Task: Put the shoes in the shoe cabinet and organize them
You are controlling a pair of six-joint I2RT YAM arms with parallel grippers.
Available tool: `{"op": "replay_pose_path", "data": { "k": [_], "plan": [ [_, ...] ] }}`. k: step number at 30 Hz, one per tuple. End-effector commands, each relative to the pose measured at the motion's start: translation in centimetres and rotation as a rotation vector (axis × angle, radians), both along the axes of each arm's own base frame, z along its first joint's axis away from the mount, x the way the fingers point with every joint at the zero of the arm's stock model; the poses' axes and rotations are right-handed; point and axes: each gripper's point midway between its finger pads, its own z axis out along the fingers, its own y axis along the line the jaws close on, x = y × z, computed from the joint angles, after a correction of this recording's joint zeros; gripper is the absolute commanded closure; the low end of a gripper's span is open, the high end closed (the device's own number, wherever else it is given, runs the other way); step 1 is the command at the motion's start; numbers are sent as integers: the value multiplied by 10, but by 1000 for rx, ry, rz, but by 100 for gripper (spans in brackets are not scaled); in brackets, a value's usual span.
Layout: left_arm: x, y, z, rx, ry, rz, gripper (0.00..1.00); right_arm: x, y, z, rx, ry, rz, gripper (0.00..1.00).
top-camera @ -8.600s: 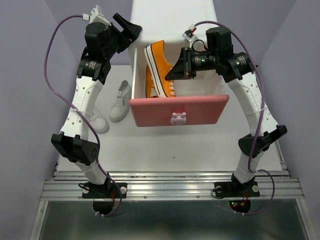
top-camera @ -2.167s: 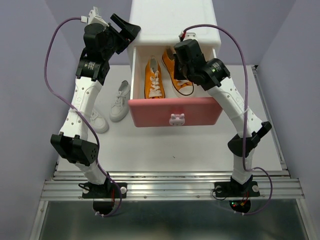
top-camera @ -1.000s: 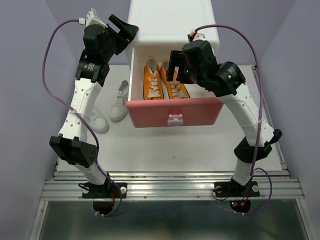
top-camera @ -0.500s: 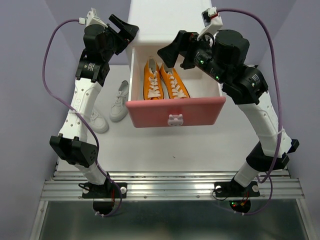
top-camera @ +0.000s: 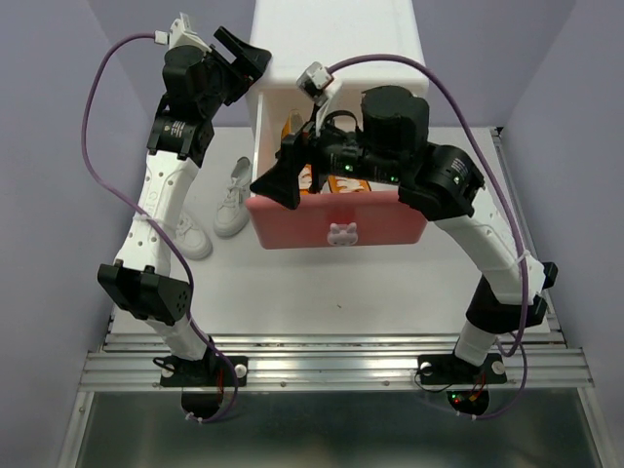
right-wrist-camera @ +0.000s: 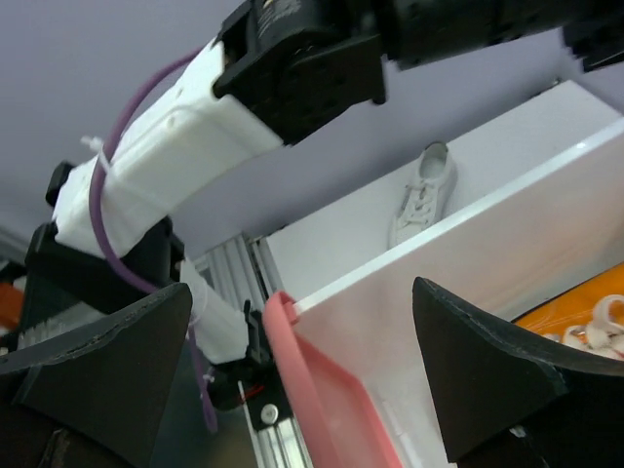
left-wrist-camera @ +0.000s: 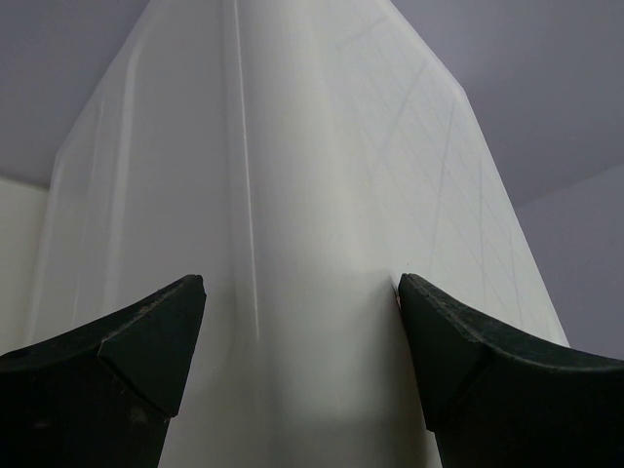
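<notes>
The shoe cabinet (top-camera: 336, 39) is white, and its pink upper drawer (top-camera: 336, 219) is pulled out. The orange shoes lie in the drawer; my right arm hides most of them, leaving a strip (top-camera: 292, 127) showing from above and white laces (right-wrist-camera: 597, 317) in the right wrist view. One white shoe (top-camera: 234, 195) (right-wrist-camera: 421, 195) lies left of the drawer; the other (top-camera: 190, 239) sits nearer, partly behind my left arm. My right gripper (top-camera: 278, 168) (right-wrist-camera: 302, 370) hangs open and holds nothing over the drawer's front left corner. My left gripper (top-camera: 244, 60) (left-wrist-camera: 302, 322) stands open astride the cabinet's top left corner (left-wrist-camera: 292, 195).
A bunny knob (top-camera: 341, 232) sits on the drawer front. In the right wrist view the pink front edge (right-wrist-camera: 302, 390) and white side wall (right-wrist-camera: 468, 273) run between the fingers. My left arm (top-camera: 161, 195) stands along the left wall. Aluminium rails (top-camera: 331, 366) cross the near edge.
My right arm has swung from above the back of the drawer down and left to its front left corner, covering the orange shoes. Its jaws opened from nearly shut to fully open. The left arm stayed put.
</notes>
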Motion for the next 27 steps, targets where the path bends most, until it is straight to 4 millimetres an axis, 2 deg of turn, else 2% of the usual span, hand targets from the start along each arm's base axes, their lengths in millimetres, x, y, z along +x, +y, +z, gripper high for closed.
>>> {"op": "replay_pose_path", "data": {
  "k": [1,2,3,4,6,8,9,10,13,16,18,19,22,25,26,27],
  "plan": [
    [-11,52,-185,332,554,95,11,-44,9,-10,-89,-105,102,0],
    [-12,53,-187,338,559,94,11,-49,11,-24,-154,-125,80,0],
    [-11,53,-189,341,563,92,11,-67,21,-34,-200,-171,127,0],
    [-12,52,-190,343,567,88,11,-72,18,-40,-238,-173,126,0],
    [-12,52,-191,343,571,85,11,-76,20,-43,-255,-169,139,0],
    [-12,52,-191,339,572,87,11,-79,17,-39,-240,-173,149,0],
    [-12,51,-189,336,568,88,11,-80,20,-53,-272,-157,160,0],
    [-12,52,-188,335,564,90,11,-89,17,-51,-259,-145,182,0],
    [-13,53,-187,334,564,92,11,-90,14,-63,-300,-127,186,0],
    [-15,53,-188,335,567,94,11,-86,2,-88,-409,-94,156,0],
    [-17,54,-188,335,567,97,11,-87,-13,-110,-502,-44,139,0],
    [-18,54,-188,336,566,98,11,-87,-23,-128,-573,-15,127,0],
    [-20,55,-189,339,565,100,11,-91,-38,-137,-608,33,102,0],
    [-22,55,-192,341,572,98,11,-96,-49,-130,-565,50,83,0],
    [-22,55,-192,341,576,98,11,-95,-52,-140,-592,70,72,0],
    [-21,55,-192,340,573,100,11,-91,-58,-142,-601,68,33,0]
  ]
}}
